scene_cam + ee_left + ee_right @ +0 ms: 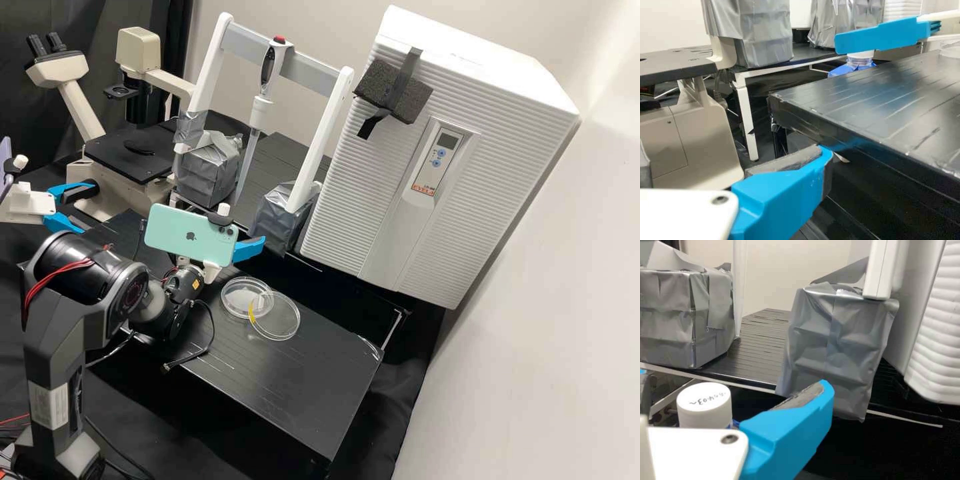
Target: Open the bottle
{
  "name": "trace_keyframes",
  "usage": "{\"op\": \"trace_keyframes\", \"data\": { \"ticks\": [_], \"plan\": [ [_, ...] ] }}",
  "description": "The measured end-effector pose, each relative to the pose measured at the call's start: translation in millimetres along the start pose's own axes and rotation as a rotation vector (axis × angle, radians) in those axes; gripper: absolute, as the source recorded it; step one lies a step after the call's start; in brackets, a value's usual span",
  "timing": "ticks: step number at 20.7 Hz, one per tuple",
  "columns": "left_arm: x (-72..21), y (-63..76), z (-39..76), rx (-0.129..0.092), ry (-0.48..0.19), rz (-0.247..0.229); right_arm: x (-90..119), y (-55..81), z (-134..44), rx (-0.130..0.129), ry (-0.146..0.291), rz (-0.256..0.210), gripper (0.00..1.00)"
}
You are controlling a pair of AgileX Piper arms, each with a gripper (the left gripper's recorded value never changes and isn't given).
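A small bottle with a white, hand-marked cap (pixel 705 402) stands between the blue fingers of my right gripper (pixel 732 390), which is shut on it. From the left wrist view I see that same bottle (pixel 860 60), clear below its cap, pinched between the right gripper's two fingers at the far edge of the black platform (pixel 880 115). In the high view the mint phone (pixel 190 233) on the right wrist hides the bottle, and one blue finger (pixel 250 248) sticks out past it. My left gripper (pixel 67 207) sits at the far left by the microscope base, open and holding nothing.
Two clear petri dishes (pixel 247 297) (pixel 275 320) lie on the black platform (pixel 300 380). Behind the platform are grey taped blocks (pixel 207 167) (pixel 283 213) under a white pipette stand (pixel 280 60). A microscope (pixel 127 153) is back left and a large white unit (pixel 433 153) on the right.
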Motion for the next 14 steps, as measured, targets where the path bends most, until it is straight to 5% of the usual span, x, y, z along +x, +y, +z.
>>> {"op": "trace_keyframes", "data": {
  "ticks": [14],
  "plan": [
    [0.0, 0.0, 0.0, 0.000, 0.000, 0.000, 2.6, 0.3, -1.5, 0.000, 0.007, 0.002, 0.00]
  ]
}}
